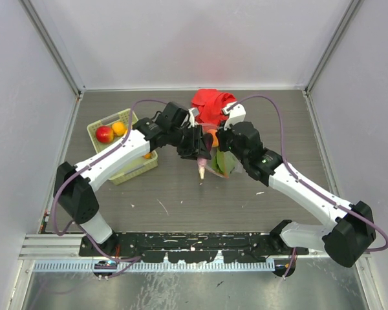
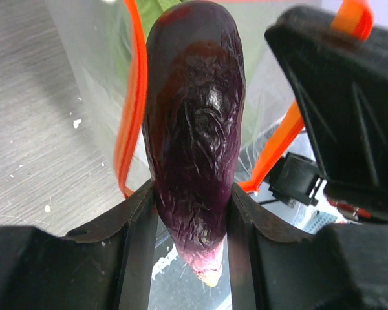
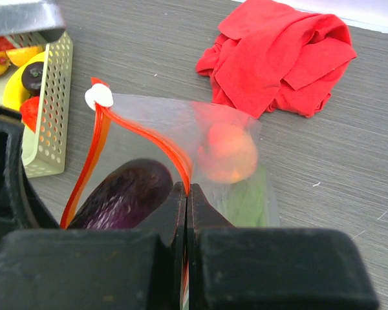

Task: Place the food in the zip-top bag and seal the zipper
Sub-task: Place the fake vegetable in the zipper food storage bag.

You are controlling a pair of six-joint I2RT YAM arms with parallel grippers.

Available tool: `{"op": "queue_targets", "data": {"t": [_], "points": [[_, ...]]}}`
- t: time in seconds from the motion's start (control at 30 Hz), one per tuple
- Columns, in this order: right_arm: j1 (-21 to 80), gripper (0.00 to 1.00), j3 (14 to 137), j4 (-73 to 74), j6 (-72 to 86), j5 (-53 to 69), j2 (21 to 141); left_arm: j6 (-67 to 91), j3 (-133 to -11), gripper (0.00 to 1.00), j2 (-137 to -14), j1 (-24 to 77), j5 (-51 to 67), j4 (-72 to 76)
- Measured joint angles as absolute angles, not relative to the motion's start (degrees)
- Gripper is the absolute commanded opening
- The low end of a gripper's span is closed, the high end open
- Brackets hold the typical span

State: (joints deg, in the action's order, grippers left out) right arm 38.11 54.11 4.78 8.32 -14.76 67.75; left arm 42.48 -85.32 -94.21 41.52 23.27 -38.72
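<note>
A grey, wood-grained bench (image 1: pixel 181 200) forms the floor of an enclosure with white walls (image 1: pixel 200 39) and metal frame posts (image 1: pixel 52 45) at the corners. A crumpled red cloth (image 1: pixel 210 103) lies at the far middle of the bench, close to the back wall. A pale green slotted basket (image 1: pixel 134 173) sits on the left side, well apart from the cloth. White specks (image 1: pixel 163 206) dot the surface. A black strip (image 1: pixel 194 245) and a pale toothed rail (image 1: pixel 181 265) run along the near edge.
</note>
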Motion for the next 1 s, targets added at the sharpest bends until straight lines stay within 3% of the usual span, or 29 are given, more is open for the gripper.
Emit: {"op": "queue_targets", "data": {"t": [0.67, 1.0], "points": [[39.1, 0.0, 52.7, 3.0, 8.1, -10.2, 66.5, 47.1, -88.2, 0.42, -100.5, 41.5, 16.6, -38.3], [39.2, 0.0, 52.7, 3.0, 8.1, -10.2, 66.5, 47.3, -88.3, 0.57, -102.8, 42.9, 16.7, -36.9]]}}
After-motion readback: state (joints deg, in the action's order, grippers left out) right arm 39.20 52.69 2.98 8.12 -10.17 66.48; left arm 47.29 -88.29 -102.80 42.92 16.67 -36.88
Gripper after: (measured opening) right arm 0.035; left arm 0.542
